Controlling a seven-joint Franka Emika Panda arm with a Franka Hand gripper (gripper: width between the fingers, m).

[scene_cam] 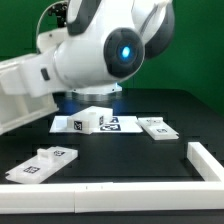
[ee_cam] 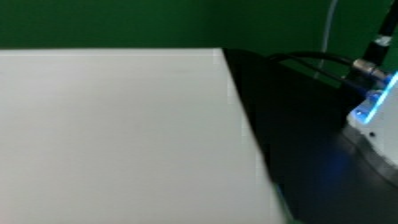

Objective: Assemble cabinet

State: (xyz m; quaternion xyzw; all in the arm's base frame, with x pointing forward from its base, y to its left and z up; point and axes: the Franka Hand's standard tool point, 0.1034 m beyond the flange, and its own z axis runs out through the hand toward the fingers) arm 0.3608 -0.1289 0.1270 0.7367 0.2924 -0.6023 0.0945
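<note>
The arm (scene_cam: pixel 100 50) fills the exterior view, its end reaching to that view's left, where a big white boxy shape (scene_cam: pixel 22 92) hangs above the table. I cannot tell whether that shape is the hand or a cabinet piece. A small white tagged block (scene_cam: pixel 88 119) stands at the table's middle. One flat tagged panel (scene_cam: pixel 158 127) lies at the exterior view's right, another (scene_cam: pixel 45 163) at the front left. A flat white surface (ee_cam: pixel 116 130) fills much of the wrist view, very close to the camera. The gripper's fingers are hidden in both views.
The marker board (scene_cam: pixel 118 124) lies under and beside the small block. A long plain white rail (scene_cam: pixel 110 197) runs along the front edge and turns back at the exterior view's right (scene_cam: pixel 206 160). A cable and a blue light (ee_cam: pixel 370 100) show in the wrist view.
</note>
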